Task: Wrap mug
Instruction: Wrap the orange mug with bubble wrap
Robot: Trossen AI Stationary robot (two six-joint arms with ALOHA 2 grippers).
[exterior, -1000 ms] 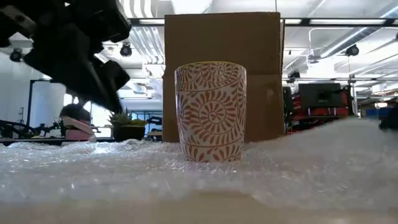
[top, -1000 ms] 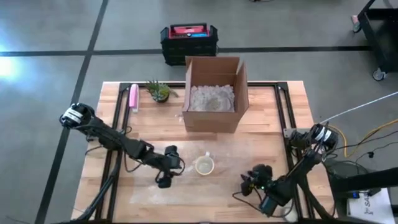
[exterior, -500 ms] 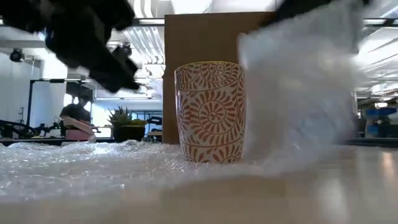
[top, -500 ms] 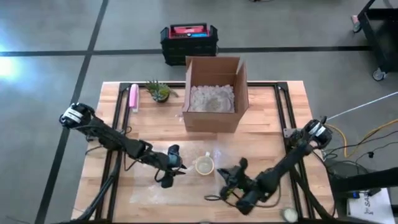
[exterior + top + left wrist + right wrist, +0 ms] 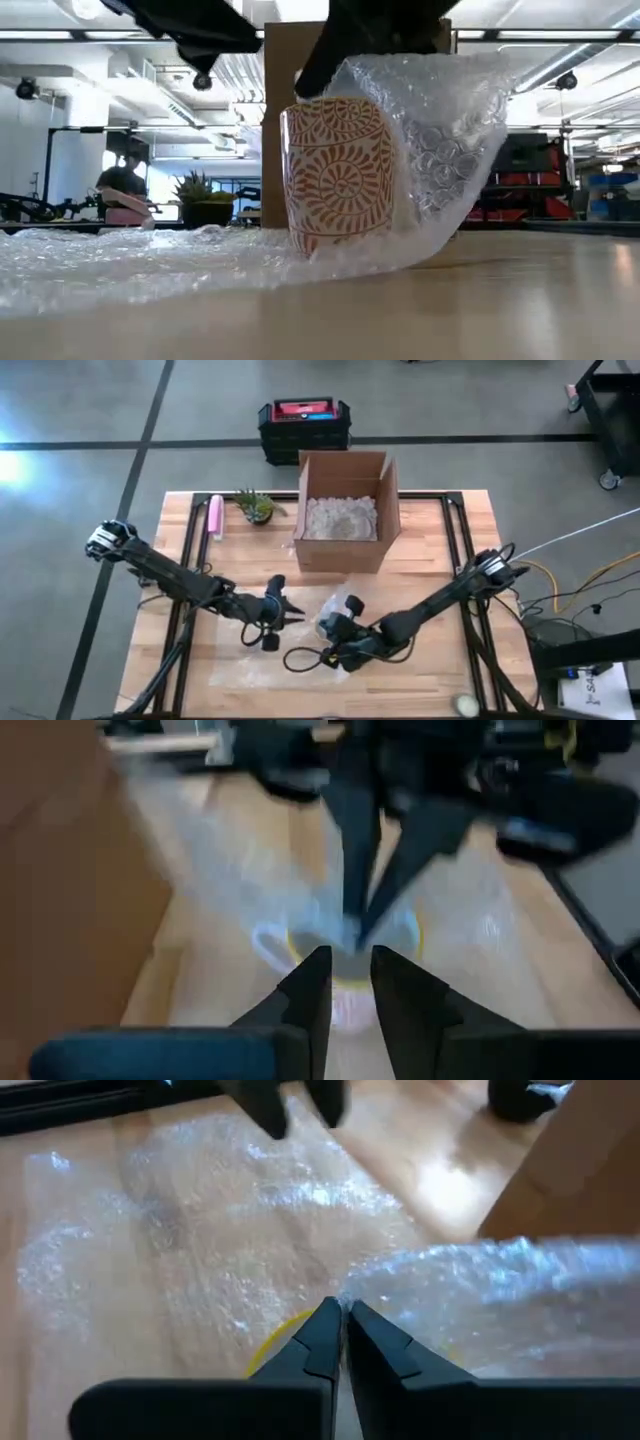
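A white mug with an orange pattern is tipped a little to the left on a sheet of bubble wrap spread on the wooden table. The sheet's right part is raised and curls over the mug's right side and rim. My right gripper is shut on that raised part just above the mug's rim. My left gripper hovers open a little to the left of the mug, above its rim, touching nothing. From overhead, the two grippers face each other across the mug. My right gripper pinches the bubble wrap by its raised edge between its two fingers. It comes in from the table's right, slanting down over the mug. The wrap arches from the table up over the mug's right side, while the sheet's left part lies flat.
An open cardboard box with pale filling stands behind the mug. A small potted plant and a pink object sit at the far left. A black and red crate is on the floor beyond the table.
My right gripper has swept toward the table's left, drawing the sheet's right part up off the table and folding it over against the mug. The sheet's left part has stayed put, and the mug has tipped a little to the left. My left gripper has risen and edged toward the mug.
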